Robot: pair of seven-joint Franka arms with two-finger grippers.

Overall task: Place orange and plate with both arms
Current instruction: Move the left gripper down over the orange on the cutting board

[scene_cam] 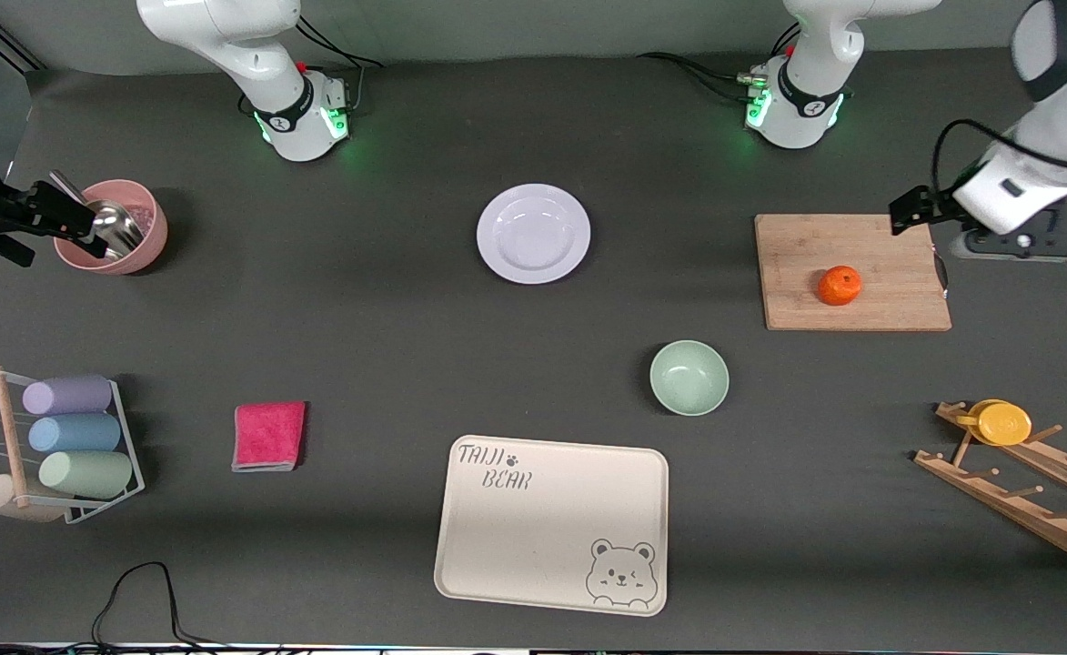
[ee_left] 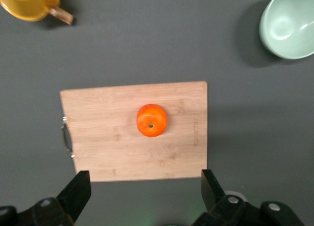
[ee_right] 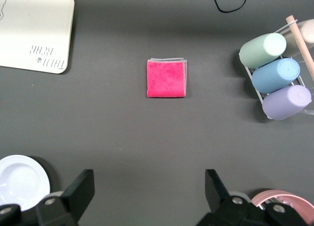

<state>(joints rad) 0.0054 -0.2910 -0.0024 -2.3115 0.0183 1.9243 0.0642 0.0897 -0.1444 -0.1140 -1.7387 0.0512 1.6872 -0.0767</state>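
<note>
**Both grippers high and empty, orange and plate waiting**

And here we are with the bear tray point(scene_cam: 551, 523) as our marker. The plate point(scene_cam: 533, 233) sits farther from the front camera than the tray, bare on the dark table point(scene_cam: 387, 327). The orange point(scene_cam: 840, 285) rests on the wooden cutting board point(scene_cam: 851, 271), off toward the left arm's end from the tray, stem spot up.

The left gripper point(ee_left: 144, 186) hangs over the board's edge, fingers spread wide with nothing between them. The right gripper point(ee_right: 149, 189) hovers over open table toward the right arm's end from the tray, by the pink bowl point(scene_cam: 115, 226), also wide open and empty.

Where could this slip? The orange is round and the board smooth, so an off-centre pinch could nudge it rolling off. The plate lies flat with a shallow rim, so a finger may fail to get under the rim and just skate it along. The mint-green bowl point(scene_cam: 689, 377) sits just beside the tray's corner, and a low carry from the board could clip it.

Readable writing: the tray seems to say "HAPPY HAPPY", with a paw print and a winking bear drawn on it.
</note>
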